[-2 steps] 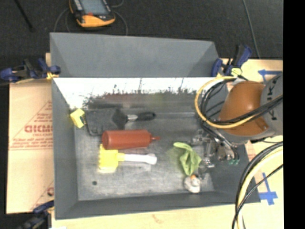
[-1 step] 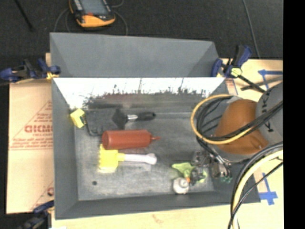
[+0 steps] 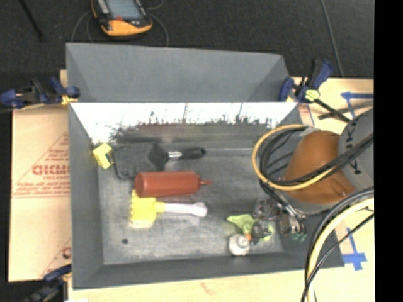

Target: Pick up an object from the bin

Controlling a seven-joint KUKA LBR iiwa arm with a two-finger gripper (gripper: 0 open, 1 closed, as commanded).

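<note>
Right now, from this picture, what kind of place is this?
Probably a robotics lab's grasping test cell: a cabled robot arm reaches into a grey metal bin holding unrelated loose things, such as a red squeeze bottle and a yellow-headed tool.

A robotics lab: cabled robot arm (image 3: 318,168) over grey metal bin (image 3: 176,74).

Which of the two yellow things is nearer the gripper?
The yellow block with the white handle, just below the red bottle. The small yellow piece by the bin's left wall lies farther from the gripper.
</note>
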